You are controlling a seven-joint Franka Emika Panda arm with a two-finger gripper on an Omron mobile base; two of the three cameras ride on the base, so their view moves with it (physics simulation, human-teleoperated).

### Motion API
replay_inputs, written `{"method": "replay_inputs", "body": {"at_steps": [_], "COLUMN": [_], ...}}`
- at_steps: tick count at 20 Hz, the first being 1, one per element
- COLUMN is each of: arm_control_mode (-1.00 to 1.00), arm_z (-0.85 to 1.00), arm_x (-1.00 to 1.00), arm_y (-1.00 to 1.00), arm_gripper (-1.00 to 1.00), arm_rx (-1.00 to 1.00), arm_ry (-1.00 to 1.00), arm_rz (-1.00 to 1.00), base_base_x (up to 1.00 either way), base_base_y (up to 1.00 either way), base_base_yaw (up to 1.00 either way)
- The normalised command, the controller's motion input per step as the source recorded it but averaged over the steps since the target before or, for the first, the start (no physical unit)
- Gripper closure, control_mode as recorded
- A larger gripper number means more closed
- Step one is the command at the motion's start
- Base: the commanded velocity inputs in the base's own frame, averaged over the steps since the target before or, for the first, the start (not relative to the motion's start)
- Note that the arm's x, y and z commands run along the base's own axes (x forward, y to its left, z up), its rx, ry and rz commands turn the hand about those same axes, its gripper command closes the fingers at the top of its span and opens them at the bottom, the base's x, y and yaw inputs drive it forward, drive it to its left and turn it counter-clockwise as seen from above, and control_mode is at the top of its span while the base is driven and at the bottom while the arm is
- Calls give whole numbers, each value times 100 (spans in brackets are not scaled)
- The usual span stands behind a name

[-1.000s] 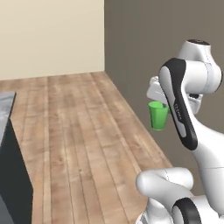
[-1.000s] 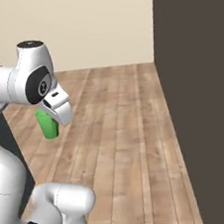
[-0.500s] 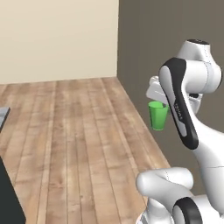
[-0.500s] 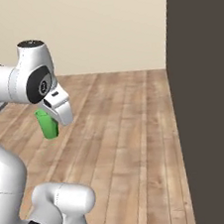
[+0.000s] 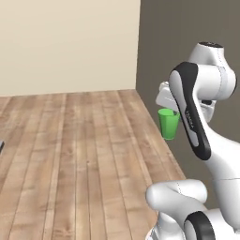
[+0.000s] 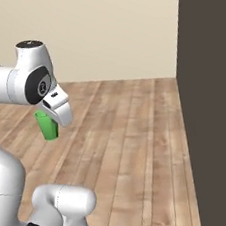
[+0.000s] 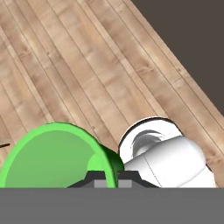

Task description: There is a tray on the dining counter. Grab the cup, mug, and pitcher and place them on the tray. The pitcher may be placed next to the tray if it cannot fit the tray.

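Green and upright, the cup (image 5: 168, 123) hangs in the air well above the wooden plank floor (image 5: 84, 154), carried by the gripper (image 7: 106, 177). In the hand view, 2 dark finger tips pinch the cup's rim at the bottom edge, 1 on the inner side and 1 on the outer, so the jaws stand closed on its wall. The open mouth of the cup (image 7: 52, 155) faces that camera, and its inside looks empty.

From the left base view the cup sits just below the white hand, beside the arm's dark-striped forearm (image 5: 190, 110). From the right base view the cup (image 6: 48, 126) shows partly behind the white hand, beside the arm's upper joint.

Around it, the floor runs in light brown boards toward a plain cream wall (image 5: 65, 44). A dark grey-brown wall (image 5: 187, 28) rises at the right in the left base view; in the right base view a very dark upright panel (image 6: 214, 96) stands along the right edge.
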Motion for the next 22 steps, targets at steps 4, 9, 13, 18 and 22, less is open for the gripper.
{"method": "replay_inputs", "body": {"at_steps": [4,9,13,18,22], "arm_control_mode": [100,100,100,100,100], "arm_z": [0,0,0,0,0], "arm_x": [0,0,0,0,0], "arm_y": [0,0,0,0,0], "arm_gripper": [100,100,100,100,100], "arm_rx": [0,0,0,0,0], "arm_ry": [0,0,0,0,0], "arm_rz": [0,0,0,0,0], "base_base_x": [100,100,100,100,100], "base_base_y": [-37,-39,-27,-1,0], "base_base_yaw": [5,8,17,40,55]}}
